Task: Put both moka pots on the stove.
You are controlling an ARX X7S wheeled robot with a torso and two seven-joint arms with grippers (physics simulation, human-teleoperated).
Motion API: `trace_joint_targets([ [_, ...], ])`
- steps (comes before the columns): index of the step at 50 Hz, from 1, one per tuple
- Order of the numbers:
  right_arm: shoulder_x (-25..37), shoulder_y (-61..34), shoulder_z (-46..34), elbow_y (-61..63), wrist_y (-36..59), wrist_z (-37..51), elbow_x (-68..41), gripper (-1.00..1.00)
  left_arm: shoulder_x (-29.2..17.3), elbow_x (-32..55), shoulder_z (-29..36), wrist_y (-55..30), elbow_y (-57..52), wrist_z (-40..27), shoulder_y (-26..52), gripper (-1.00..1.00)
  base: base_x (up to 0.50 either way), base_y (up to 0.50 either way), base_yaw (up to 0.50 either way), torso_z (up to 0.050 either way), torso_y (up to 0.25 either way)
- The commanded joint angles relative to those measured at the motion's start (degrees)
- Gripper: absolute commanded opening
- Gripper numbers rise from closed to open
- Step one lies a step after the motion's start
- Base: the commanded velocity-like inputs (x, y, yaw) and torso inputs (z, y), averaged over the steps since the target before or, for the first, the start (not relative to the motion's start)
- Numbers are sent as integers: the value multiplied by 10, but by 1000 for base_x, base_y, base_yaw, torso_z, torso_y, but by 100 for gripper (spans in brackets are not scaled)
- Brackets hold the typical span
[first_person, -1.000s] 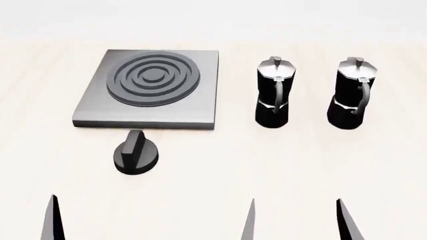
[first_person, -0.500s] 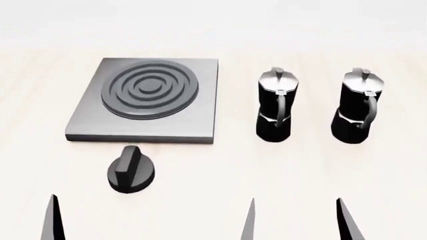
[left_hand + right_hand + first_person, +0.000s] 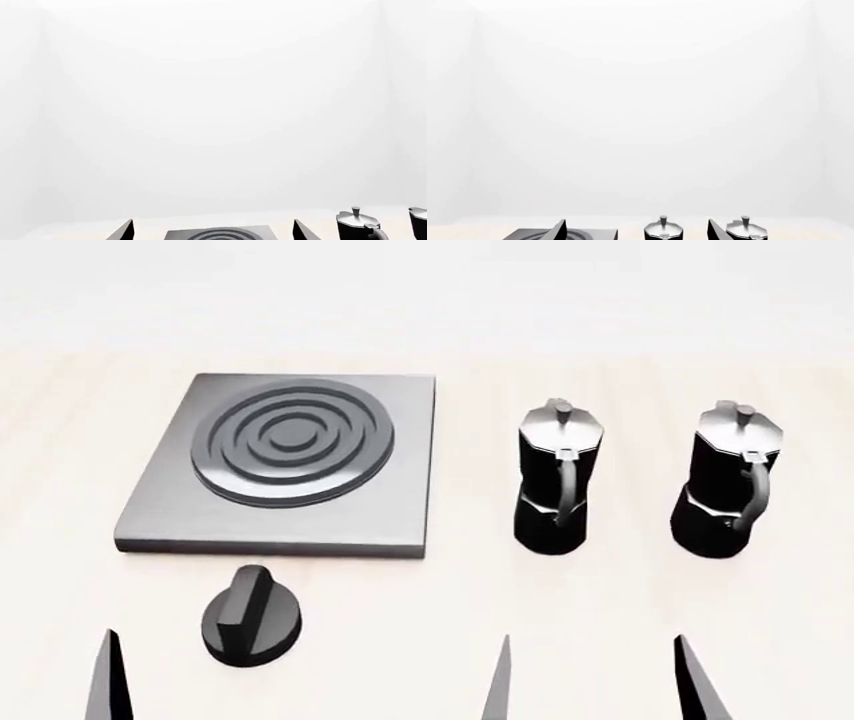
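Since both moka pots [image 3: 559,478] [image 3: 730,482] stand upright on the table to the right of the stove [image 3: 286,465], well apart from it, nothing is placed yet; my right gripper [image 3: 636,230] and left gripper [image 3: 213,231] hang back, fingers spread wide and empty, ready to approach

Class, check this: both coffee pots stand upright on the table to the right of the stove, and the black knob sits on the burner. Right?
Not quite. The knob sits on the table in front of the stove, not on the burner, as the head view shows. Both pots do stand upright, right of the stove.
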State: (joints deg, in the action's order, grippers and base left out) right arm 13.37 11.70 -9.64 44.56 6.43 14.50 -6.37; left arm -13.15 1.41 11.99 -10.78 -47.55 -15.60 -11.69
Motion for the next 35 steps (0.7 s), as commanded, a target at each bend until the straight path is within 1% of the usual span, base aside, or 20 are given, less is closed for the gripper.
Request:
trace_joint_targets([
  [1, 4, 0, -4, 2, 1, 4, 0, 100, -4, 2, 1, 0, -1, -4, 0, 100, 141, 0, 0, 0, 0],
  [35, 13, -4, -12, -8, -5, 15, -5, 100, -18, 10, 13, -1, 3, -20, 7, 100, 140, 0, 0, 0, 0],
])
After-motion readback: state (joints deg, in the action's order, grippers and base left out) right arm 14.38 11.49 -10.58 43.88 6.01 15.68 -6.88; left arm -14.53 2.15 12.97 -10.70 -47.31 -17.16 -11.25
